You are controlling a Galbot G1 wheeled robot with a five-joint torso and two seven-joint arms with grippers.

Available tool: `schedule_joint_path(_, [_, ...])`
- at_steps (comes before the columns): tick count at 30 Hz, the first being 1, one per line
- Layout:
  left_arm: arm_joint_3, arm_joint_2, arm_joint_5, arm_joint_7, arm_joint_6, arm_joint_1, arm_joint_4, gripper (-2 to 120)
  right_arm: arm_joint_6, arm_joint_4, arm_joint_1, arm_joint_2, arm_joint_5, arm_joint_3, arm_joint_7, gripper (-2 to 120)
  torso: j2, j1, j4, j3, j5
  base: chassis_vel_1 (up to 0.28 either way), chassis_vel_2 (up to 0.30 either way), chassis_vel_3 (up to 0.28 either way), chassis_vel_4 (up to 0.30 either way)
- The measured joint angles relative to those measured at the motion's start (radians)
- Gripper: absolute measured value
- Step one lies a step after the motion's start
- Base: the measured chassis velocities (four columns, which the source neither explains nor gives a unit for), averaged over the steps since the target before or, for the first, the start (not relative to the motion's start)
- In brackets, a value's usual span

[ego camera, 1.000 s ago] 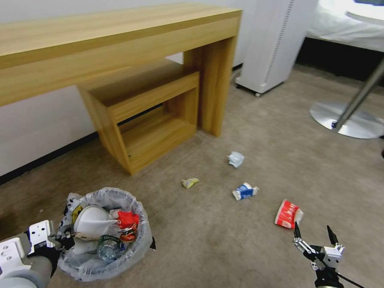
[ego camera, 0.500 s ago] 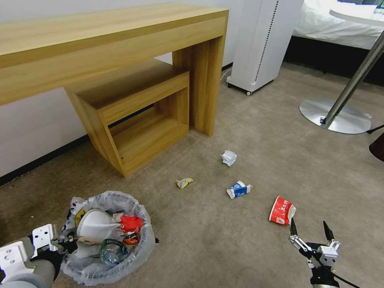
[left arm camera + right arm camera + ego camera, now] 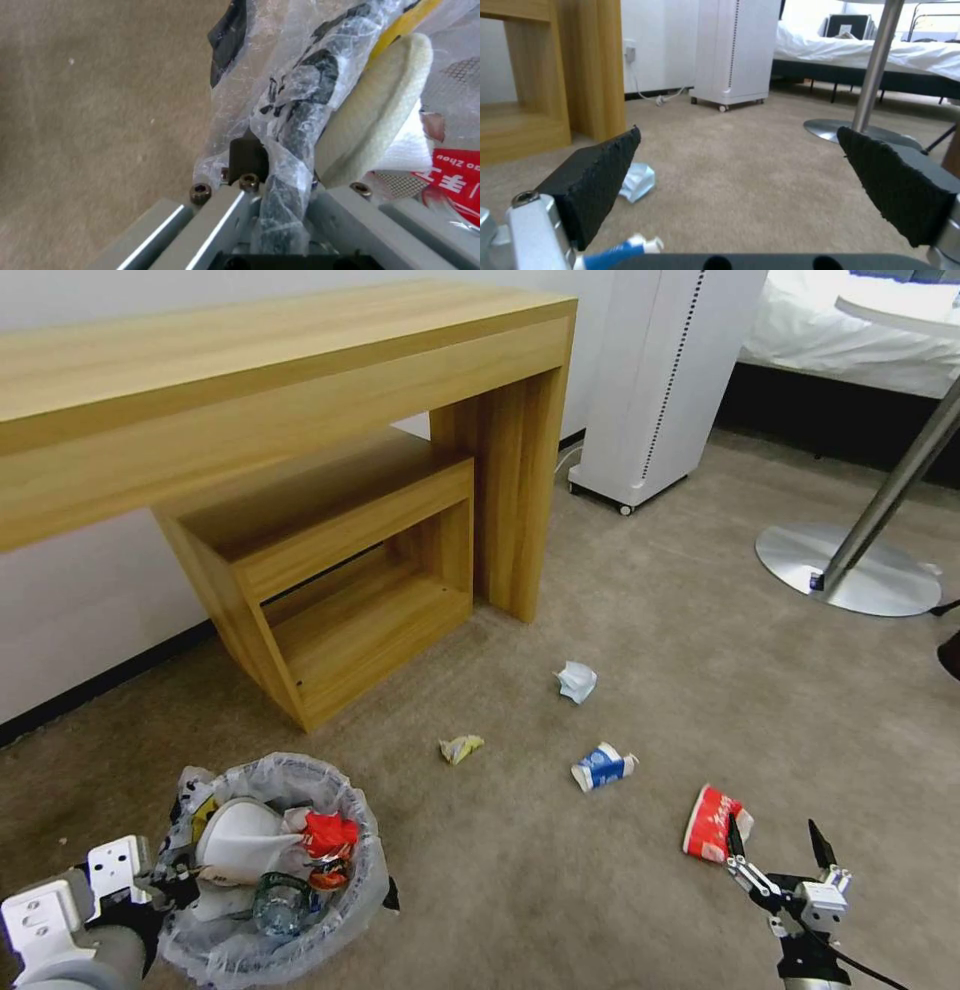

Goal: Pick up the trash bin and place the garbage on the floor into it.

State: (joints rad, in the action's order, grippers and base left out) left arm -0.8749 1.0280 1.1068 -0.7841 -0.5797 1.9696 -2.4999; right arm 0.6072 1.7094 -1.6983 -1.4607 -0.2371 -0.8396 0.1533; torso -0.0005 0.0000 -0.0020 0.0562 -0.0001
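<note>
Beige carpet [image 3: 560, 870]: red wrapper [image 3: 713, 822] just ahead-left of right gripper [image 3: 778, 846], jaws spread, empty; left gripper [image 3: 150, 890] clenched on trash bin [image 3: 270, 870] rim, farther off

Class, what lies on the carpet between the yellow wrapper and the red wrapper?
In the head view, the blue-white carton lies between the yellow wrapper and red wrapper.

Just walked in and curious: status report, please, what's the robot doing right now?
Left tool shut on bin rim. Right tool open, well above the floor near red wrapper. On carpet: blue carton, yellow wrapper, white paper. Nothing in the way.
</note>
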Motion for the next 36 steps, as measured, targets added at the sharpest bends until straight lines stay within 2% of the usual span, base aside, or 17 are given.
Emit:
schedule_joint_path(8, [0.012, -0.003, -0.006, -0.001, 0.003, -0.006, 0.0, 0, 0.004, -0.002, 0.016, 0.0, 0.017, -0.003, -0.001, 100, 0.0, 0.0, -0.0001, 0.0, -0.0003, -0.134, 0.142, 0.134, -0.138])
schedule_joint_path(22, [0.025, -0.006, -0.016, -0.001, 0.006, -0.009, 0.0, 0, 0.02, -0.017, 0.035, -0.014, 0.039, 0.002, 0.011, 100, 0.0, 0.0, 0.0, 0.0, -0.0001, -0.001, 0.011, -0.004, -0.011])
schedule_joint_path(36, [0.021, -0.016, -0.018, -0.001, 0.01, 0.002, 0.0, 0, 0.012, 0.001, 0.03, -0.012, 0.045, 0.007, -0.006, 100, 0.0, 0.0, -0.0001, 0.0, -0.0003, 0.168, 0.178, -0.167, -0.177])
